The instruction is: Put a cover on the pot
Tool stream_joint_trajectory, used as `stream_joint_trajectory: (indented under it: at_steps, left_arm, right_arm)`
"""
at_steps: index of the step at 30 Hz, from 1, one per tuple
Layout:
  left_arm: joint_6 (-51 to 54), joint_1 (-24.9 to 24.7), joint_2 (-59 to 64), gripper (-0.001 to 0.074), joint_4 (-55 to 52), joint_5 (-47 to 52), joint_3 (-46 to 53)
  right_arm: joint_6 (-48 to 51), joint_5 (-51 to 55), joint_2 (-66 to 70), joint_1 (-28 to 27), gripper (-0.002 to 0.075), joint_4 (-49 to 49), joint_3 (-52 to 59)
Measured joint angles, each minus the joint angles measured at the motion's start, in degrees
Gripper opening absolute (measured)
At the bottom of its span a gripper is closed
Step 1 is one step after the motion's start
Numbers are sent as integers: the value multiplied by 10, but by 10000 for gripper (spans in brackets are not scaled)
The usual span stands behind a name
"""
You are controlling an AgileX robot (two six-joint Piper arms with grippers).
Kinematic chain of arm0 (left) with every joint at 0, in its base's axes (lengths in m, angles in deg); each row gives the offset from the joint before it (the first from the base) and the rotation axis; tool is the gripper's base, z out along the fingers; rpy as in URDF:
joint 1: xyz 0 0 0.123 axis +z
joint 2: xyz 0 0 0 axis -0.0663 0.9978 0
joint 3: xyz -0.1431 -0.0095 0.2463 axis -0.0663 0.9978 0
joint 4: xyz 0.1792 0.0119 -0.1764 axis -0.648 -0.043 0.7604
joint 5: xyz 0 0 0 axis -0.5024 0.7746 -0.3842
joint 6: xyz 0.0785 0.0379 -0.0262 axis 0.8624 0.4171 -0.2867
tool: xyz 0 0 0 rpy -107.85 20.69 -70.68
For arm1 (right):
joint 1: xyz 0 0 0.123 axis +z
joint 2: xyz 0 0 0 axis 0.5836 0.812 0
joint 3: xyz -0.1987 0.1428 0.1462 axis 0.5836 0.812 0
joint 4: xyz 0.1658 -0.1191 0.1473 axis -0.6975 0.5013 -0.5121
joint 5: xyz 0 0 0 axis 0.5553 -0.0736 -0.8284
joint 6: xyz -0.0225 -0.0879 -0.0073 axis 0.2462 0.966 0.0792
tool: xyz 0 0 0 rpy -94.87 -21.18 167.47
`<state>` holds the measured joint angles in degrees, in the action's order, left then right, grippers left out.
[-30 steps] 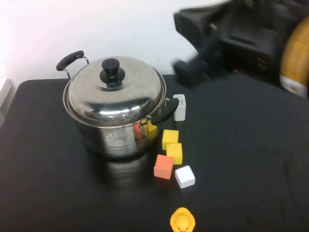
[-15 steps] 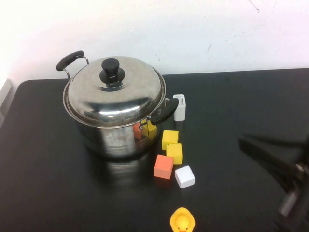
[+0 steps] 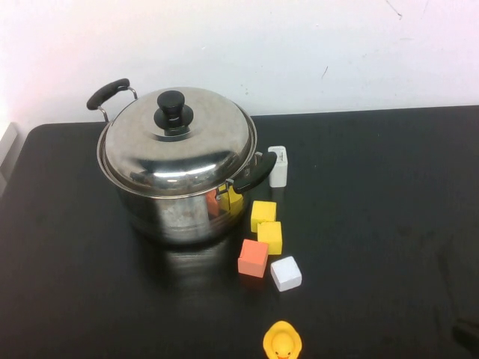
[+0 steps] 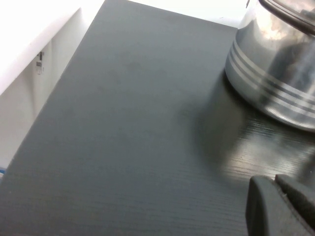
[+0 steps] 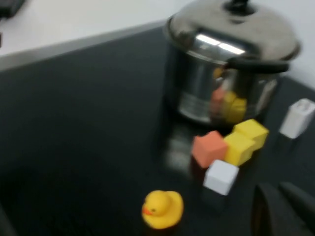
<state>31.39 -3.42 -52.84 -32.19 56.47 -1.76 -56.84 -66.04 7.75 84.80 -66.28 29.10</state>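
Observation:
The large steel pot (image 3: pixel 176 213) with black side handles stands at the back left of the black table (image 3: pixel 374 194). The domed steel lid (image 3: pixel 202 149) with its black knob (image 3: pixel 174 108) rests on the pot's rim. The pot also shows in the left wrist view (image 4: pixel 275 73) and in the right wrist view (image 5: pixel 211 93), lid on. My left gripper (image 4: pixel 275 184) is shut and empty, low over the table beside the pot. My right gripper (image 5: pixel 278 191) is shut and empty near the table's front right, well to the right of the white cube; only a dark tip shows in the high view.
To the right of the pot lie two yellow blocks (image 3: pixel 266 224), an orange block (image 3: pixel 254 257) and a white cube (image 3: pixel 286 273). A small white object (image 3: pixel 278 165) stands by the pot's right handle. A yellow rubber duck (image 3: pixel 282 342) sits at the front edge.
My right arm has swung from high at the back right down past the table's right side and almost out of the high view. The pot and lid have not moved.

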Motion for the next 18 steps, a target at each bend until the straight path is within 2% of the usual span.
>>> stream_joint_trajectory:
  at_steps: [4,7,12,18]
  left_arm:
    - [0,0,0,-1,0,0,0]
    - [0,0,0,-1,0,0,0]
    - [0,0,0,-2,0,0,0]
    - [0,0,0,-2,0,0,0]
  right_arm:
    - [139,-43,-57,-85,-2,-137,63]
    - [163,-86,-96,-170,-2,-165,116]
    - [135,-66,-179,-295,-2,-175,175]
    - [72,88,-275,-441,-2,-154,187]
